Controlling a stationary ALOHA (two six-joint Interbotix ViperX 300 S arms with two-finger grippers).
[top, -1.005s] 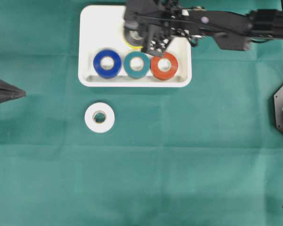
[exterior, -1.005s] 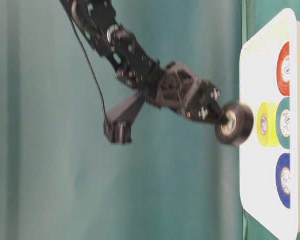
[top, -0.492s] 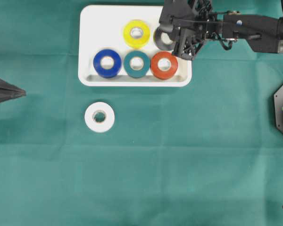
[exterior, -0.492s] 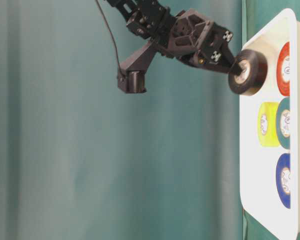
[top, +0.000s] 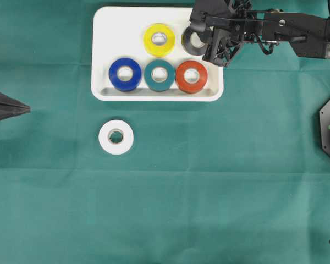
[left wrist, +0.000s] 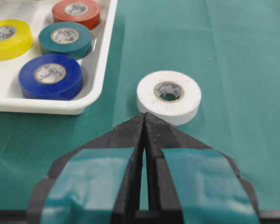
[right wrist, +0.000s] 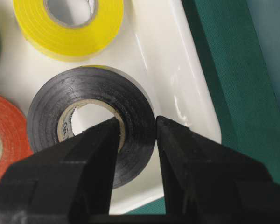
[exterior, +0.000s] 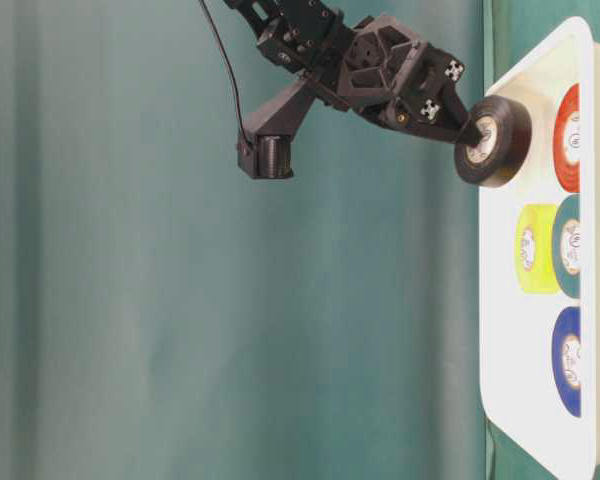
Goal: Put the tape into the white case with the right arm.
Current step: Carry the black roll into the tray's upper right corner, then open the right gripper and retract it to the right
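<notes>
Black tape roll point(right wrist: 91, 123) looks light, stiff and slightly tacky on the outside; it shouldn't deform, and the sensible hold is across the ring wall, one finger in the core and one outside, which is what the right gripper point(right wrist: 136, 135) has now: pinched on the roll's wall. The roll hangs just above the white case point(top: 104, 33) at its right end, beside the yellow roll point(top: 159, 39) and above the red roll point(top: 191, 76); whether it touches the floor I can't tell. Compared with a second ago, the arm has swung right off the yellow roll and dropped closer to the tray. Left gripper point(left wrist: 143, 133) shut, empty, parked above the left edge of the table, well away from the white roll point(left wrist: 168, 97) on the cloth.
</notes>
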